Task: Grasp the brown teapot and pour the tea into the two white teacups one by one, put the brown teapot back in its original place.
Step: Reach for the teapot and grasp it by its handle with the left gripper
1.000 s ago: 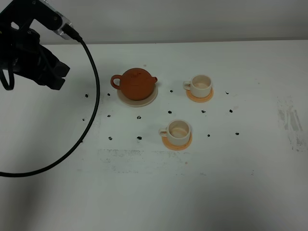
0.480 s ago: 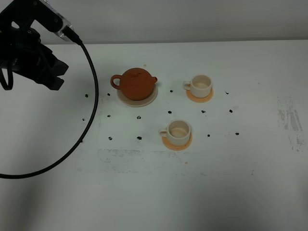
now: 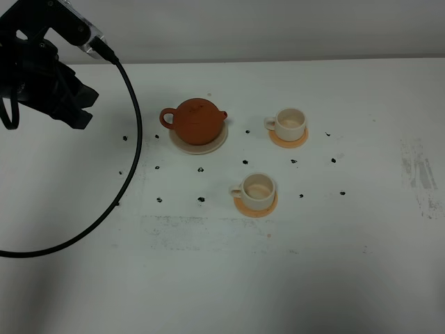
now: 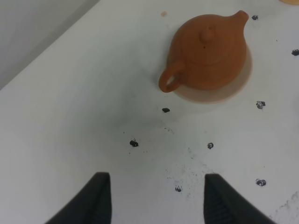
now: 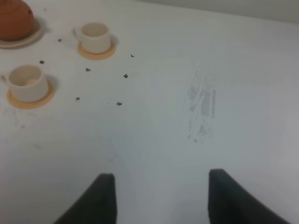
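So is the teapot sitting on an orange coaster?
No, the brown teapot sits on a wider, pale beige saucer.

White table, black dots, 2 orange coasters

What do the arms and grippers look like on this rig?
The left arm is matte black and blocky, with a silver connector and a thick black cable looping off it. The left gripper and right gripper each show two black, blunt-tipped fingers. No markings visible; the right arm itself is not in view.
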Motion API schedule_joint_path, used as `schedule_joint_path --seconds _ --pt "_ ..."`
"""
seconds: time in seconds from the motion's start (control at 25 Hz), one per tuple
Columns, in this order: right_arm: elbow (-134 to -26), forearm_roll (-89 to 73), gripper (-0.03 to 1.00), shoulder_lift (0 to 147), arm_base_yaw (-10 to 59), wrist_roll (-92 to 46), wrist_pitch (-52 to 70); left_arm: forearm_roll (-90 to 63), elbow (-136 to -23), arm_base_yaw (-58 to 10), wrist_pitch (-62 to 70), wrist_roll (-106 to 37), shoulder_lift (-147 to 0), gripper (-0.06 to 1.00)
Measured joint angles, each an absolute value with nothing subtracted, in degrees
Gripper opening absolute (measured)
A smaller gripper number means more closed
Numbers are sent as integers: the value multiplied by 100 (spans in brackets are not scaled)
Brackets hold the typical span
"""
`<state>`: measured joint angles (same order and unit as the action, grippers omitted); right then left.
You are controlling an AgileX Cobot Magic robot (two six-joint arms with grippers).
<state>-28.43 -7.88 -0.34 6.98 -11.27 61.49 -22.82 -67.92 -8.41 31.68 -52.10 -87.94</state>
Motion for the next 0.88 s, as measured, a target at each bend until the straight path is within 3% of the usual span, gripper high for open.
schedule_joint_path --seconds 0.24,0.52,0.88 --pt "-2843 -781 46 -34 668 -1104 6149 -2299 -6792 -841 3122 -5206 -8794 47" --pt "-2843 -786 46 -34 107 -1092 6149 -2468 -6792 -841 3122 -5178 -8794 47" --pt "-2843 -855 46 -34 80 -1092 6149 -2598 -6792 -841 3265 -5100 -8794 47"
